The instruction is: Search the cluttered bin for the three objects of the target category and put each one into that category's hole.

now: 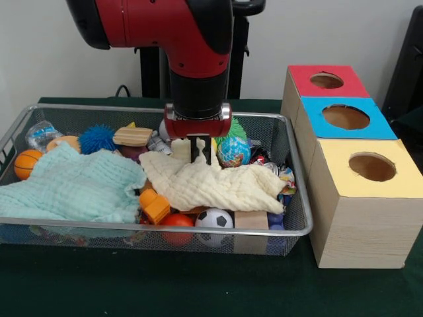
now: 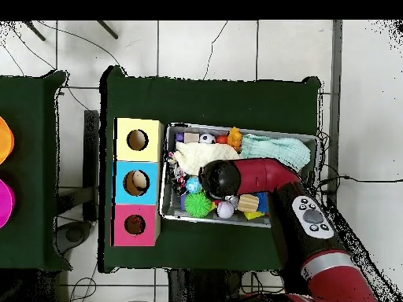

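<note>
The bin (image 1: 152,228) is a wide silver wire-mesh basket on the green table; it also shows in the overhead view (image 2: 244,130). My gripper (image 1: 201,154) points straight down at the bin's middle. It is shut on the top edge of a cream cloth (image 1: 218,186) that lies over the toys. In the overhead view the arm's wrist (image 2: 219,179) hides the gripper. A mint cloth (image 1: 73,185) covers the bin's left part. Beside the bin stand three wooden boxes with round holes: red (image 1: 327,80), blue (image 1: 346,117) and yellow (image 1: 372,166).
Loose in the bin are a soccer ball (image 1: 213,220), a globe ball (image 1: 233,150), a blue spiky ball (image 1: 98,139), a small basketball (image 1: 26,163), a wooden block (image 1: 132,136), an orange toy (image 1: 156,208) and a red ball (image 1: 177,221). More toys lie hidden under the cloths.
</note>
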Available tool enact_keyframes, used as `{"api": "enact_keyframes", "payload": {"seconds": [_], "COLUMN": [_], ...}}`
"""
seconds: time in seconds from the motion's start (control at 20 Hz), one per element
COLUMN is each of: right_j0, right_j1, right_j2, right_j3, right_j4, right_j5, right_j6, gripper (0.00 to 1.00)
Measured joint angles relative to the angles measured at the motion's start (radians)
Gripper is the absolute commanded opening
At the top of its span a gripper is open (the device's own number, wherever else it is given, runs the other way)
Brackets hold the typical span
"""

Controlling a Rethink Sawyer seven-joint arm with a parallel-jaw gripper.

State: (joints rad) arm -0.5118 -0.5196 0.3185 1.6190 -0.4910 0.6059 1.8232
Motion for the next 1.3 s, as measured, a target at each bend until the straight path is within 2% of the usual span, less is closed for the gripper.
{"api": "enact_keyframes", "payload": {"seconds": [0.35, 0.9, 1.3], "right_j0": [-0.014, -0.03, -0.03], "right_j1": [-0.032, -0.218, -0.295], "right_j2": [0.029, 0.085, 0.108], "right_j3": [0.001, 0.031, 0.057], "right_j4": [0.004, 0.062, 0.104], "right_j5": [0.023, 0.179, 0.211], "right_j6": [0.0, 0.0, 0.0], "gripper": [0.0, 0.0, 0.0]}}
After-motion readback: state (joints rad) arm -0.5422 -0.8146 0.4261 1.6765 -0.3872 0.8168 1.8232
